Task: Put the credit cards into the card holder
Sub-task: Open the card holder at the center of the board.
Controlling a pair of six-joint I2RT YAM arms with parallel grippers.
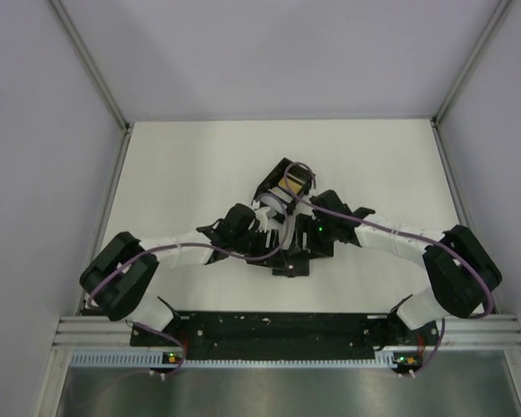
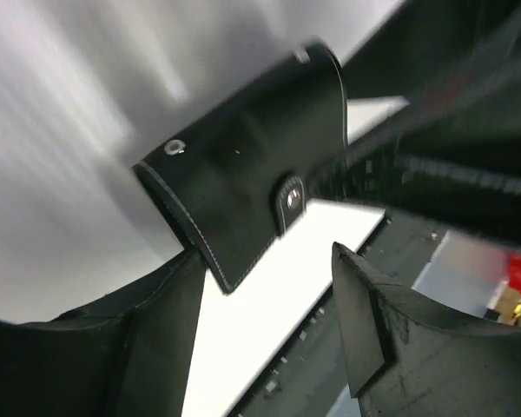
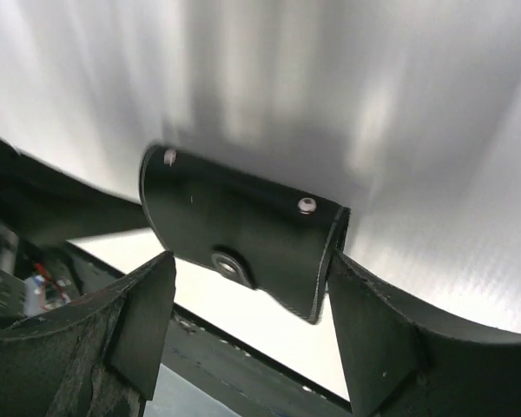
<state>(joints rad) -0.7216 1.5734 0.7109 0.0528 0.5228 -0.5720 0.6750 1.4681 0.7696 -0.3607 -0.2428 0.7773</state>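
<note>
Right claw (image 3: 252, 256), part open, has one finger just against the card holder's right end, and the left claw (image 2: 266, 250), jaws apart, has the holder's lower corner dead ahead between its fingers.

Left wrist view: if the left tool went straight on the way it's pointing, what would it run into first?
Most likely the black card holder, tilted straight ahead of the left tool, its lower corner near one finger. The view is blurred, so depth is uncertain.
</note>
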